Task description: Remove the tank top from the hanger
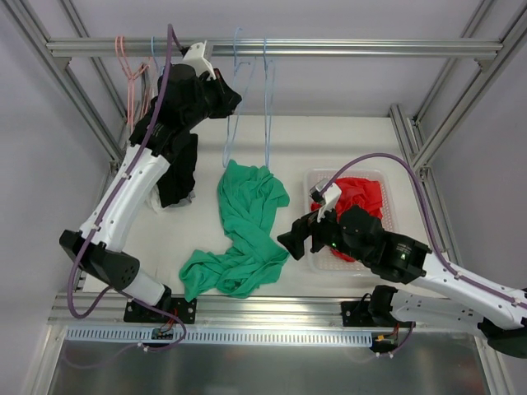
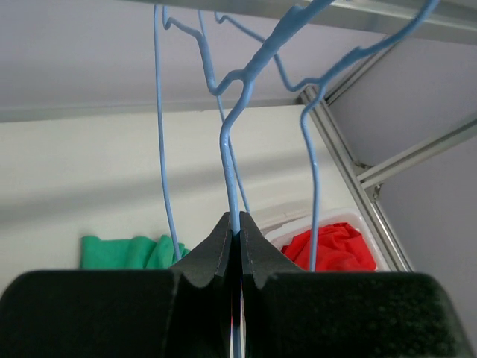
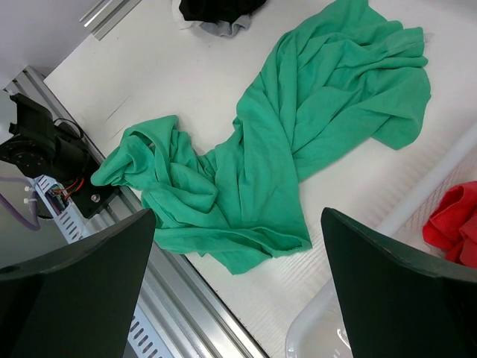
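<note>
My left fingers (image 2: 201, 261) black, my right fingers (image 3: 74, 283) black too, the wire hanger (image 2: 223, 149) pale blue, the tank top (image 1: 245, 230) plain emerald green, a red cloth (image 1: 362, 196) in a translucent white basket (image 1: 346, 172), a black garment (image 1: 177, 173), pink hangers (image 1: 130, 78), silver rail (image 1: 370, 48), off-white table (image 1: 198, 226), purple cables (image 1: 387, 158)

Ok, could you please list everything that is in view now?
tank top: one, green, crumpled on the table
bundle: one, red, in the basket
basket: one, whitish, table's right side
garment: one, black, far left, under the rail
blue hangers: at least two, blue, on the top rail
pink hangers: count unclear, pink, rail's left end
left gripper: one, black, shut on a blue hanger's wire
right gripper: one, black, open, pointed at the tank top
</note>
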Controlling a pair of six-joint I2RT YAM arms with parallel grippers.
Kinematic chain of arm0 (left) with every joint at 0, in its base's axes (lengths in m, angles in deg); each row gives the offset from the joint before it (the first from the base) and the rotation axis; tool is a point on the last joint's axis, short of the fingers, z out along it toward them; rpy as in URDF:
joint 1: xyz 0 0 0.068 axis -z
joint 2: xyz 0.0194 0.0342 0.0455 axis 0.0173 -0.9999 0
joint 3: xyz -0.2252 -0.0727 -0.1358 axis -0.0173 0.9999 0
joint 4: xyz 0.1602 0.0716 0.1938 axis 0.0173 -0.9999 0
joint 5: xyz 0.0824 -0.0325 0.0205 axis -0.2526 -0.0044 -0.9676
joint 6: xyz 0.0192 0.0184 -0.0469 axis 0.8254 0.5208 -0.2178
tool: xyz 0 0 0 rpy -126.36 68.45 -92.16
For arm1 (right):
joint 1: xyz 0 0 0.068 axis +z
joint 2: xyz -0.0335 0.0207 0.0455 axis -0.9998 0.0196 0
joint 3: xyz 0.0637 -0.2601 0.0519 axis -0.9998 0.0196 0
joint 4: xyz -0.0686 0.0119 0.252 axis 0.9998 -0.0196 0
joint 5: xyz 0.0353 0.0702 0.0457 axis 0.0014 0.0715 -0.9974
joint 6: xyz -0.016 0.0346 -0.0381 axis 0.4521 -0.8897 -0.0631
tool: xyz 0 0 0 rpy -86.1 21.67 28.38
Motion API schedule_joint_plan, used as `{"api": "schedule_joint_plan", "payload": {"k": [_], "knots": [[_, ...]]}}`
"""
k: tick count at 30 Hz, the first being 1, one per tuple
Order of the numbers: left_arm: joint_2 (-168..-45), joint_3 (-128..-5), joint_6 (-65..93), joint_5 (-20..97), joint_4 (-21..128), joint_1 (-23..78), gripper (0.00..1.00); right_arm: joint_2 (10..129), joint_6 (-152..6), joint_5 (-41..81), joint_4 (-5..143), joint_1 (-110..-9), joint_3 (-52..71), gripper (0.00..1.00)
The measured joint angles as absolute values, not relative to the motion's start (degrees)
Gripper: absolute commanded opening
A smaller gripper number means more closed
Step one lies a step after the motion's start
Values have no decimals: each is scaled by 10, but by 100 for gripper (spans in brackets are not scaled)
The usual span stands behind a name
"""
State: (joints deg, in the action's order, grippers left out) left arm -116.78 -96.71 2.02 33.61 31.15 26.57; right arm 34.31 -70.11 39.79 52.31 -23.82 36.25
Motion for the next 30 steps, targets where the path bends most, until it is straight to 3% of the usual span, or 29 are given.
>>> {"api": "schedule_joint_plan", "payload": {"k": [18, 30], "knots": [[-1234, -999, 23, 316, 291, 295, 0, 359, -699, 400, 532, -243, 377, 100], [-1237, -1001, 26, 316, 293, 306, 0, 528, -698, 343, 581, -309, 393, 99]]}}
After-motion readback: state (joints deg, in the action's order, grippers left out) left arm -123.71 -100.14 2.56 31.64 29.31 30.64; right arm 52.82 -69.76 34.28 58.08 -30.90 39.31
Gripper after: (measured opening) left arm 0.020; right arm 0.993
